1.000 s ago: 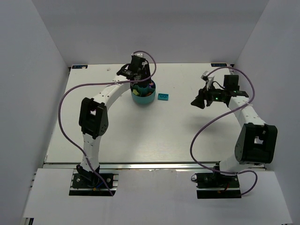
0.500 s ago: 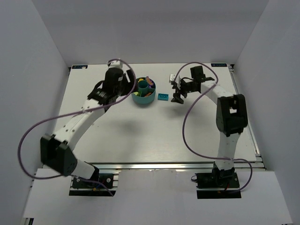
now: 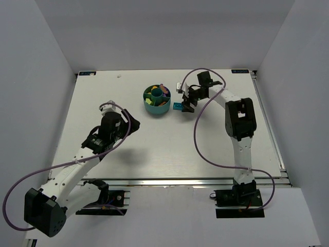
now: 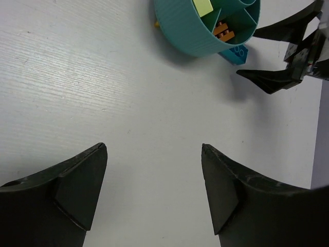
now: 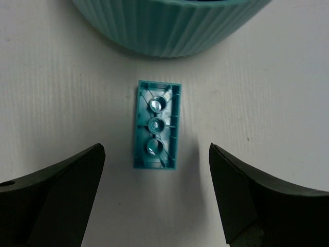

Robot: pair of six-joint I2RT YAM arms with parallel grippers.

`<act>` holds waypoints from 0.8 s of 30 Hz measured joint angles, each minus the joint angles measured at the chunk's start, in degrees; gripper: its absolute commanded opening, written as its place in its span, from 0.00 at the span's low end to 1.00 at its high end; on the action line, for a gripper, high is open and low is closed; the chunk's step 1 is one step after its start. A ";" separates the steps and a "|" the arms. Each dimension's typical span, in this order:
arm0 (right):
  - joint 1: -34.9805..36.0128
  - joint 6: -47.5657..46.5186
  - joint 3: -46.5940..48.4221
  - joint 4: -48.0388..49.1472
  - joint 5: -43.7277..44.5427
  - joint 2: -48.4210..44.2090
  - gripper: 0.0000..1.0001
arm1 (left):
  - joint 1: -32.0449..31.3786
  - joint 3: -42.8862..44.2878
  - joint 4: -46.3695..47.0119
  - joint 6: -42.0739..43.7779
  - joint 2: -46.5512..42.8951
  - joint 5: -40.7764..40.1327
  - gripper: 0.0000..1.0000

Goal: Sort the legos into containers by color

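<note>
Withdrawn from the bowl (image 3: 157, 109), left gripper (image 4: 153, 148) sits open, empty. Right gripper (image 5: 155, 152), wide open, empty, now hangs over the teal brick (image 5: 157, 123) beside the bowl; we judge descent, then closing.

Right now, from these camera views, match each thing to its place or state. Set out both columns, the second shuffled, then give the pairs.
Things
1. teal brick
2. left pincer
3. right pincer
4. teal bowl

Places and states
A. open over bare table, away from the teal bowl
B. holds orange bricks and a lime brick in separate compartments
C. lies underside up on the table beside the teal bowl
D. open, lined up over the teal brick

Pairs: 1-C, 2-A, 3-D, 4-B
</note>
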 measured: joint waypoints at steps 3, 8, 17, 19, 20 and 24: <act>1.09 0.55 0.09 -0.26 0.74 1.18 0.84 | 0.00 -0.42 0.31 -1.14 -0.90 -0.24 0.83; 2.23 2.25 1.55 -0.09 1.66 2.93 0.74 | 0.00 -0.37 0.68 -2.01 -1.01 -0.39 0.83; 1.77 1.38 2.91 -0.85 1.66 3.89 0.24 | 0.00 -0.37 5.57 -4.17 -0.72 1.88 0.83; 1.51 0.98 2.78 -1.01 1.42 3.85 0.17 | 0.00 -0.42 8.09 -4.63 0.04 3.43 0.83; 1.31 0.85 2.38 -0.90 1.22 3.63 0.10 | 0.00 -0.55 9.64 -5.03 0.61 4.35 0.82; -0.28 0.85 -3.74 -0.96 0.61 -0.52 0.02 | 0.00 -1.42 15.32 -6.78 4.37 8.70 0.82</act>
